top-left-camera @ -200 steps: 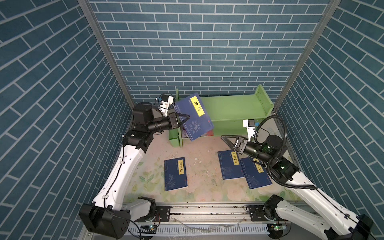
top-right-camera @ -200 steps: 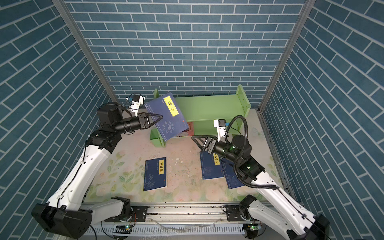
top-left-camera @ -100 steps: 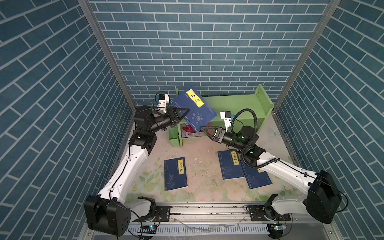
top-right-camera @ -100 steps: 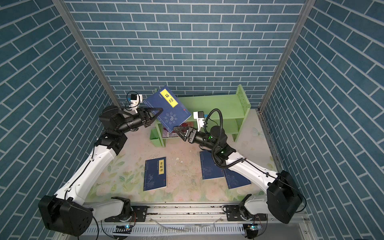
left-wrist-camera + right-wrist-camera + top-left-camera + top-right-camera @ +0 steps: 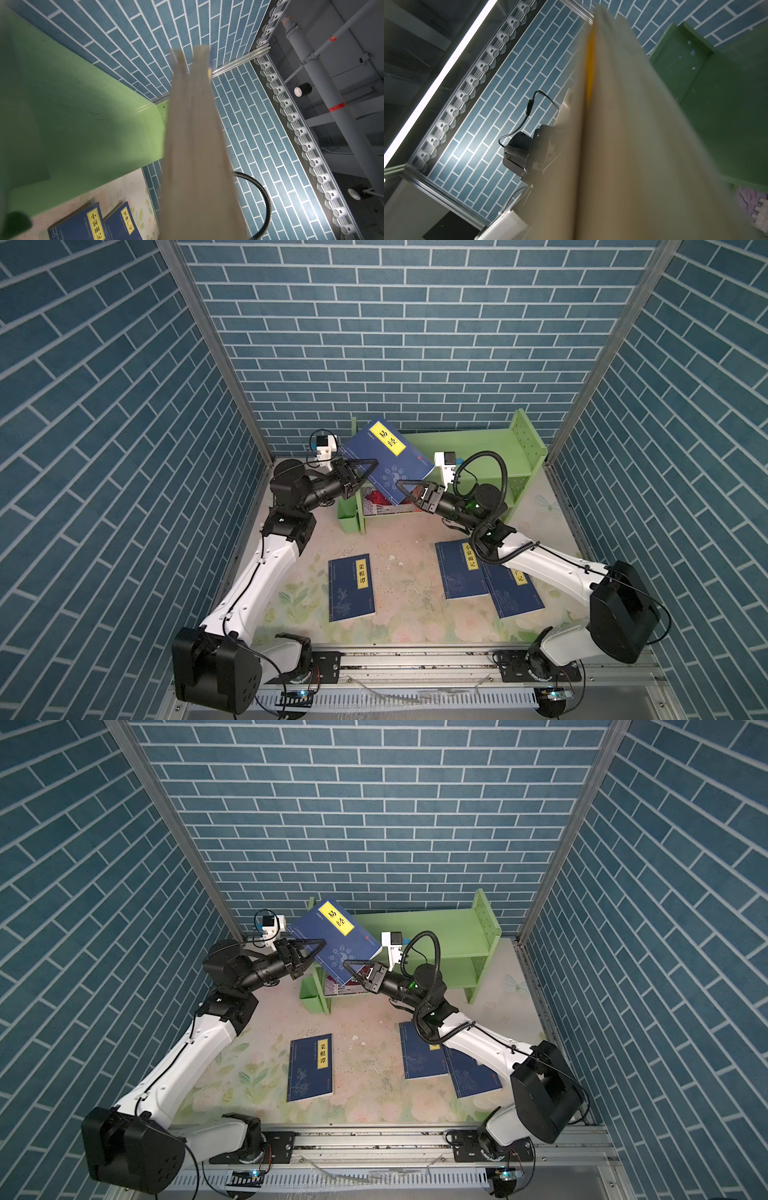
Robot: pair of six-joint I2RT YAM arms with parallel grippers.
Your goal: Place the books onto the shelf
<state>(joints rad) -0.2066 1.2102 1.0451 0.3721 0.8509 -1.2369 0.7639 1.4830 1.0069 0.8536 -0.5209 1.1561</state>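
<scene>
**Together, both grippers pinch the raised book [image 5: 390, 454] above the shelf [image 5: 478, 439]**

Each tool is closed tight on that one volume. The left gripper [image 5: 371, 465] clamps its left edge and the right gripper [image 5: 400, 484] clamps its lower corner. The raised book hangs tilted, yellow label uppermost, over the left end of the shelf, which stands along the table's back edge. A red-and-grey book [image 5: 376, 504] sits in the lower tier at that same end, beside the green cup [image 5: 348, 519]. Three more blue books lie flat on the table [image 5: 409, 585]. A lone book [image 5: 351, 593] lies left of centre toward the front edge, and an overlapping pair [image 5: 457, 576] lies toward the right side, partly under the right arm. Both wrist views show the raised book's blurred page edge [image 5: 197, 145], with the brick wall and green shelf around it.
</scene>
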